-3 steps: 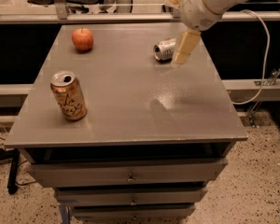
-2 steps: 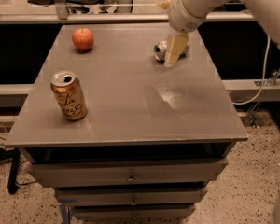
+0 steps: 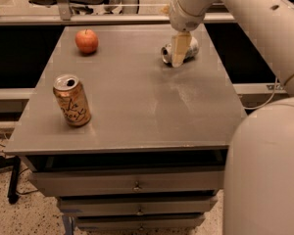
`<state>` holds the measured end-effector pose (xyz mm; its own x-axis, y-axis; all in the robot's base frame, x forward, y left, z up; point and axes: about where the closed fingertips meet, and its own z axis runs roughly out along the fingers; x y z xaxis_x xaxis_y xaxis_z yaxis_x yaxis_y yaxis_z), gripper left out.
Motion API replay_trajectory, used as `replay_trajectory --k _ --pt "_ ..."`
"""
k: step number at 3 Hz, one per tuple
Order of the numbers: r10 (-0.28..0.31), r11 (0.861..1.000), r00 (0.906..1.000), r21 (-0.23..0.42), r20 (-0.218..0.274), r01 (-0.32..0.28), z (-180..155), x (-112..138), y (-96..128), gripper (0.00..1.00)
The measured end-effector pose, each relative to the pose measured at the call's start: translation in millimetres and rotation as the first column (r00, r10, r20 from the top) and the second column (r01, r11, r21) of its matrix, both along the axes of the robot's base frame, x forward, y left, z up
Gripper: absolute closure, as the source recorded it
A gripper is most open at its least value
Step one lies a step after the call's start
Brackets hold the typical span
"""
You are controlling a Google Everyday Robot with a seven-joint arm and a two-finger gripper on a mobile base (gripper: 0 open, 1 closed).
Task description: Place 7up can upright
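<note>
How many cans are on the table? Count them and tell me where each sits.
2. The gold can stands upright at the table's front left. The 7up can lies on its side at the back right, the gripper just over it. None seems hidden.

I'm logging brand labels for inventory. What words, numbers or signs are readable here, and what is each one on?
"La" in script, with a second script word below it too blurred to read: on the orange-gold can, upright at the table's front left.
7up can, on its side at the far right, partly behind the gripper: no markings readable.
Apple, drawers: no text.
</note>
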<state>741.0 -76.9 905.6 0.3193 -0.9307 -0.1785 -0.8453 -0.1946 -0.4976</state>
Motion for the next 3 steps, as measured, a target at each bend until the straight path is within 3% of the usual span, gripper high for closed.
replay_trajectory --k 2,3 --pt "0.013 0.995 0.9985 -0.100 -0.053 -0.019 -30 18 -7 0.00" --pt "0.014 0.991 0.9973 -0.135 -0.072 -0.024 -38 22 -16 0.05"
